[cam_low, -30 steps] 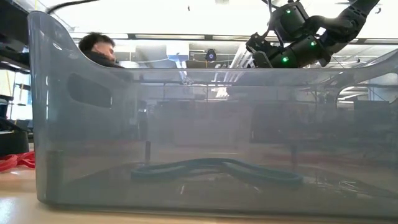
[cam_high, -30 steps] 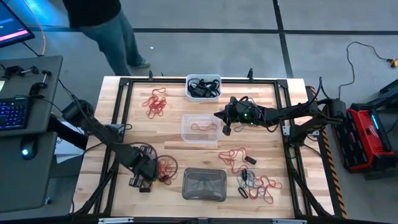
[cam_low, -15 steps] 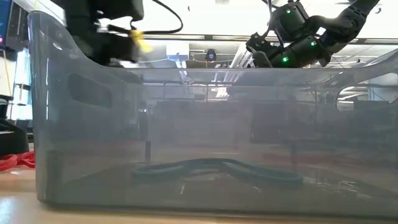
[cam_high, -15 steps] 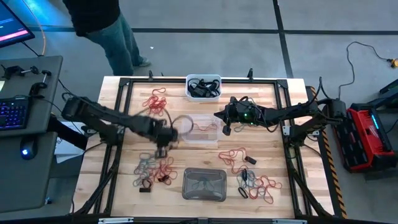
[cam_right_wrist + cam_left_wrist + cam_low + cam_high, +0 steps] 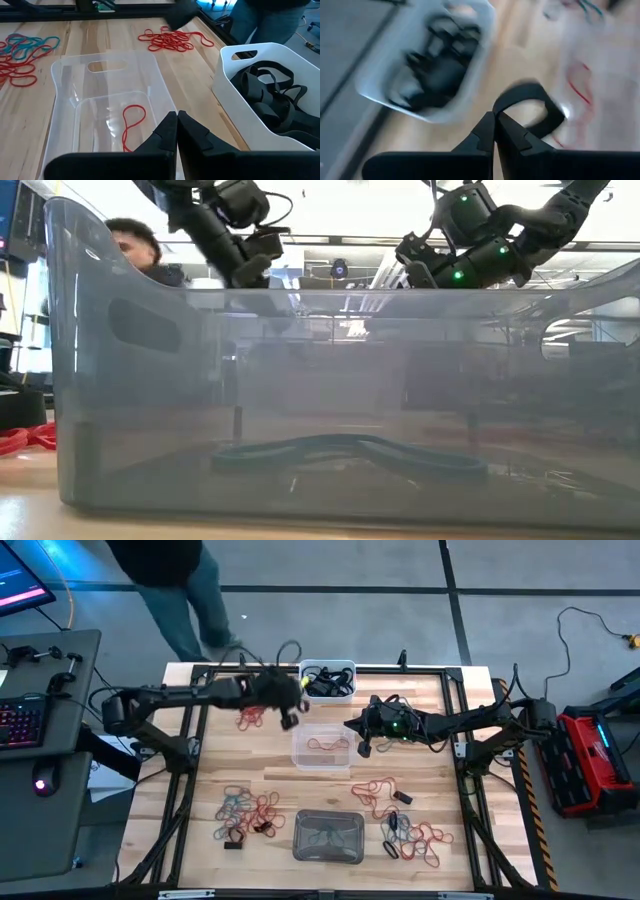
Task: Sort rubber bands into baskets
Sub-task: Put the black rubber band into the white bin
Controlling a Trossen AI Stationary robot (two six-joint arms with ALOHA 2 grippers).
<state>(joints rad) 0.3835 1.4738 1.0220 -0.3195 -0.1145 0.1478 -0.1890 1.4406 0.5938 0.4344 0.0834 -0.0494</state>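
Black rubber band (image 5: 527, 107) pinched in left claw (image 5: 495, 117), loop pointing forward

No text, label, brand, number or sign can be read anywhere in these views
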